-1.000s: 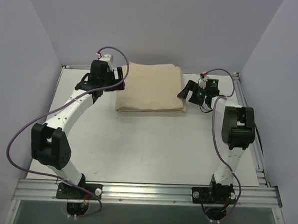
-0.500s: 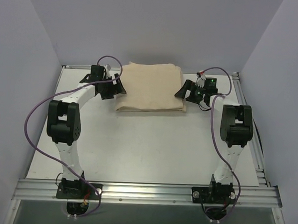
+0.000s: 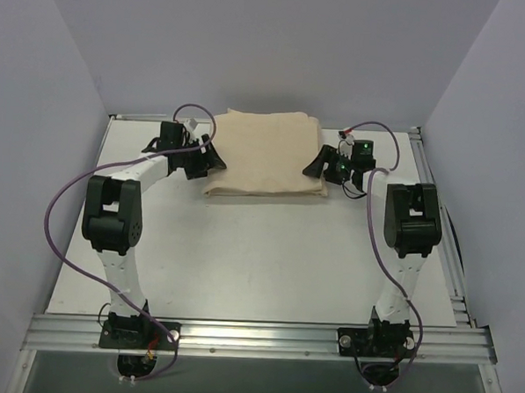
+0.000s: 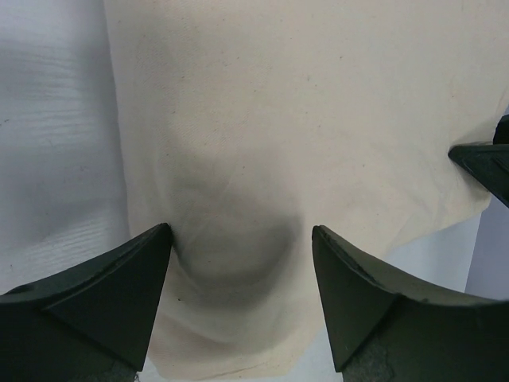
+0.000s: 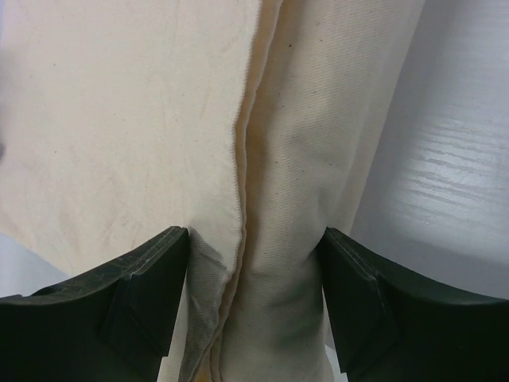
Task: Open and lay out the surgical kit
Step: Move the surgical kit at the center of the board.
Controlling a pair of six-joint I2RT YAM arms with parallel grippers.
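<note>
Evidently the folded beige cloth wrap (image 3: 266, 153) lies flat on the white worktop (image 3: 242, 248), long axis left-to-right, the left pincer (image 3: 214, 155) at its left edge and the right pincer (image 3: 318, 164) at its right edge (both spread open, equally near).

cloth wrap (image 3: 266, 153) far-centre on table (image 3: 268, 258) | left claw (image 3: 213, 156) at its left edge | right claw (image 3: 317, 163) at right edge

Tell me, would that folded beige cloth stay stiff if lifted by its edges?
Probably not: the folded beige cloth shows soft creases and layered hems, so it would likely droop. Its matte weave should give the open left pincer and right pincer decent grip.
</note>
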